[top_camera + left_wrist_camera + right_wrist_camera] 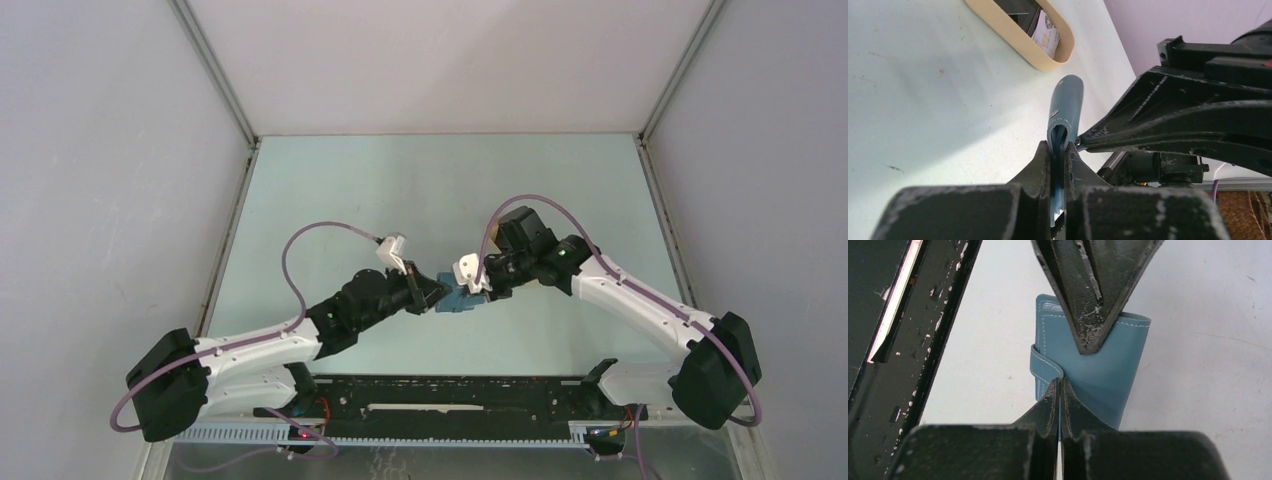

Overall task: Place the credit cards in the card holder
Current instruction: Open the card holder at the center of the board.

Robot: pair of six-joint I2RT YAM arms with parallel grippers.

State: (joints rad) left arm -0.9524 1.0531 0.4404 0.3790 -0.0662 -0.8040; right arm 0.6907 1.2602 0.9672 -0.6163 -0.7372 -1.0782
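Pale green table point(420, 180), enclosed by grey walls, carries both arms bolted at its near edge. They converge on one object at mid-table. The left gripper point(1059, 152) is clamped on the card holder point(1103, 375), holding one edge of it so that the folded teal wallet stands on edge, clear of the surface. This grip appears intended to fix the wallet as a stable workpiece for the opposite arm. The right gripper point(1060, 387) meets it head-on, with its fingers pressed fully together and the tips touching the wallet just below the snap tab point(1046, 365). Whether the tab or a thin leaf is caught between them cannot be determined. The likely purpose is to pull the tab and unfold the wallet, since it is shut and no pocket is exposed. Beyond the wallet lies the beige tray point(998, 22), and the credit cards point(1045, 34) rest inside it. Loading has therefore not begun.
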